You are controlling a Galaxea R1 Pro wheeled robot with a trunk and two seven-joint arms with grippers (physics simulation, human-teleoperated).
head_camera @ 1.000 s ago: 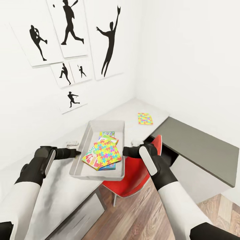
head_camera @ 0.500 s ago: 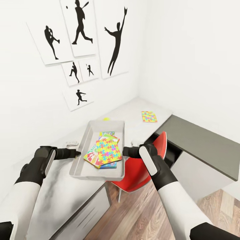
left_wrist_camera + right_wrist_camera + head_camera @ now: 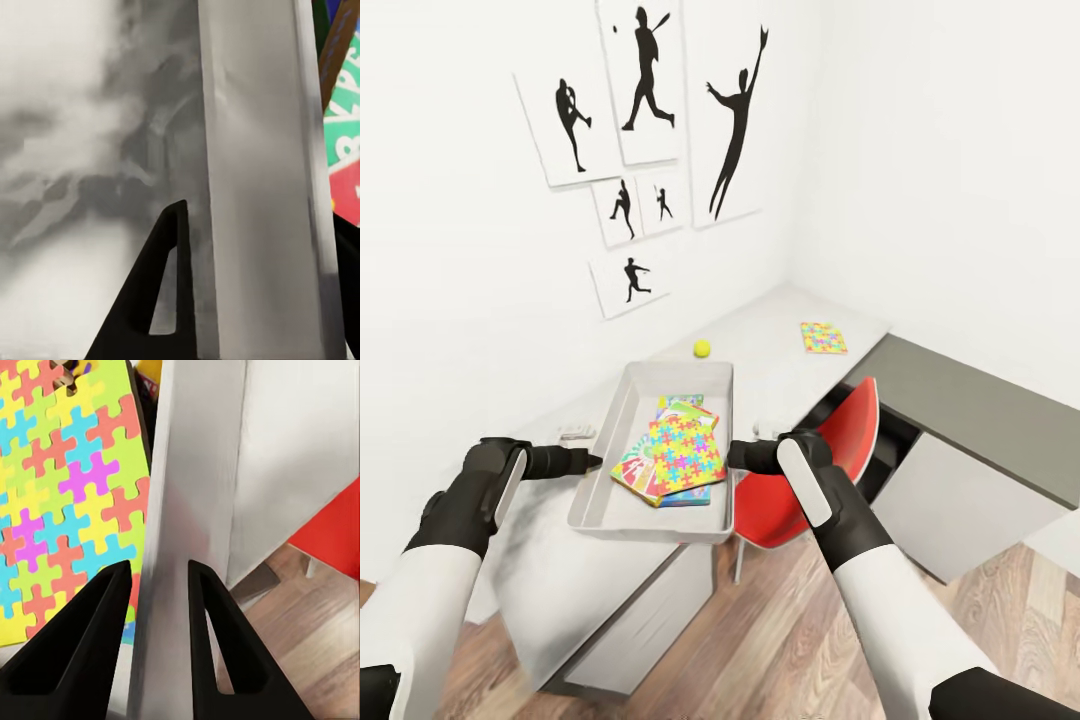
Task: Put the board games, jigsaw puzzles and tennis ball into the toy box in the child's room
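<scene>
Two grippers clamp opposite rims of the toy box (image 3: pixel 610 440), the left gripper (image 3: pixel 592 459) and right gripper (image 3: pixel 738 457) each closed on a side wall. Between them, a jigsaw puzzle (image 3: pixel 680 452) tops stacked games; beyond, the tennis ball (image 3: pixel 702 347) and second puzzle (image 3: pixel 824 338) lie on the table (image 3: pixel 780 375).

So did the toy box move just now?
Yes. The toy box has pulled back from the wall, uncovering the tennis ball on the table behind it.
</scene>
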